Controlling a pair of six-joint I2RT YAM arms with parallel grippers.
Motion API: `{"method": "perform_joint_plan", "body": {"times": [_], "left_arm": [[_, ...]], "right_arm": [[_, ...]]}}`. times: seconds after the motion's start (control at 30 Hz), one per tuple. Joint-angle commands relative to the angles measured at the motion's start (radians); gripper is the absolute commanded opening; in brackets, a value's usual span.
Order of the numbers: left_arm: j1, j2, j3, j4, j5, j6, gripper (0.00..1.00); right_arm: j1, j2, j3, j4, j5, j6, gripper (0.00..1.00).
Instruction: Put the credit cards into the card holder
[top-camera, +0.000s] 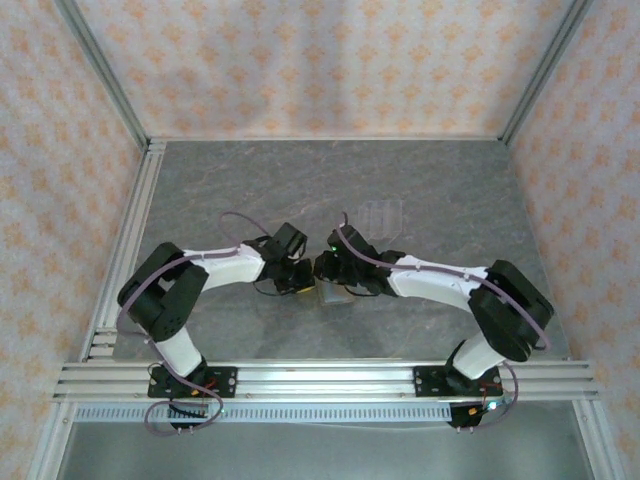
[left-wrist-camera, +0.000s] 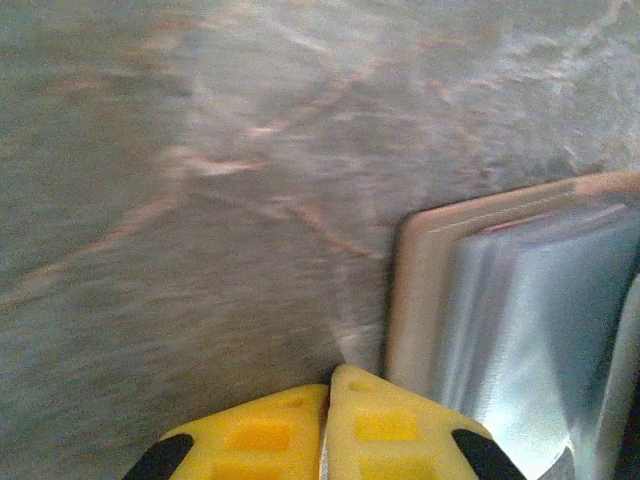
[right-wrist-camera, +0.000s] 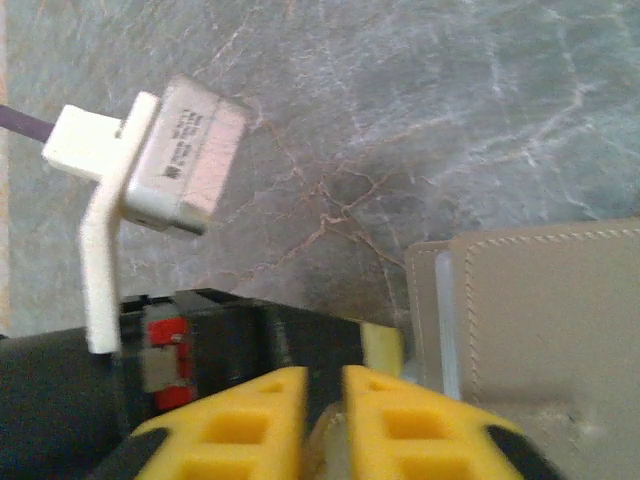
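Note:
The olive-tan card holder (top-camera: 336, 294) lies open on the table between both arms. In the left wrist view its tan rim and shiny grey sleeves (left-wrist-camera: 520, 320) are at the right, with a thin reddish line along the sleeves' top edge. No credit cards are plainly visible. My left gripper (left-wrist-camera: 326, 385) is shut, tips together on the table just left of the holder's edge. In the right wrist view the tan stitched holder (right-wrist-camera: 545, 320) is at the right. My right gripper (right-wrist-camera: 325, 385) is open by a narrow gap beside it. Something pale sits low between its fingers.
A clear plastic slotted stand (top-camera: 383, 215) is behind the grippers. In the right wrist view the left arm's black body (right-wrist-camera: 210, 345) and its white-bracketed camera (right-wrist-camera: 185, 160) are close in front. Patterned walls and aluminium rails (top-camera: 130, 240) enclose the grey stone table (top-camera: 300, 180).

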Motion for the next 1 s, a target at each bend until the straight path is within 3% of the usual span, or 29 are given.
{"method": "perform_joint_plan", "body": {"times": [0.0, 0.13, 0.33, 0.43, 0.53, 0.67, 0.8, 0.87, 0.97], "left_arm": [[0.024, -0.077, -0.06, -0.134, -0.092, 0.01, 0.11], [0.06, -0.228, -0.095, -0.258, -0.169, 0.061, 0.17], [0.092, -0.334, -0.079, -0.36, -0.217, 0.124, 0.24], [0.092, -0.337, -0.044, -0.371, -0.207, 0.158, 0.25], [0.092, -0.324, 0.009, -0.397, -0.208, 0.187, 0.25], [0.091, -0.308, 0.066, -0.418, -0.207, 0.214, 0.26], [0.079, -0.275, 0.108, -0.411, -0.18, 0.225, 0.26], [0.058, -0.25, 0.144, -0.416, -0.18, 0.232, 0.26], [0.027, -0.202, 0.196, -0.424, -0.188, 0.24, 0.26]], "right_arm": [[0.027, 0.058, 0.022, 0.062, -0.054, 0.002, 0.28], [0.027, -0.001, 0.047, -0.034, -0.026, -0.074, 0.45], [-0.014, -0.184, 0.006, -0.1, -0.064, -0.125, 0.59], [-0.053, -0.251, -0.028, -0.16, -0.03, -0.14, 0.61], [-0.083, -0.247, -0.029, -0.237, -0.001, -0.161, 0.46], [-0.094, -0.266, -0.089, -0.189, 0.034, -0.149, 0.24], [-0.103, -0.181, -0.064, -0.246, 0.085, -0.144, 0.05], [-0.102, -0.116, -0.05, -0.247, 0.065, -0.154, 0.0], [-0.095, -0.055, -0.063, -0.18, 0.03, -0.144, 0.0]]}}
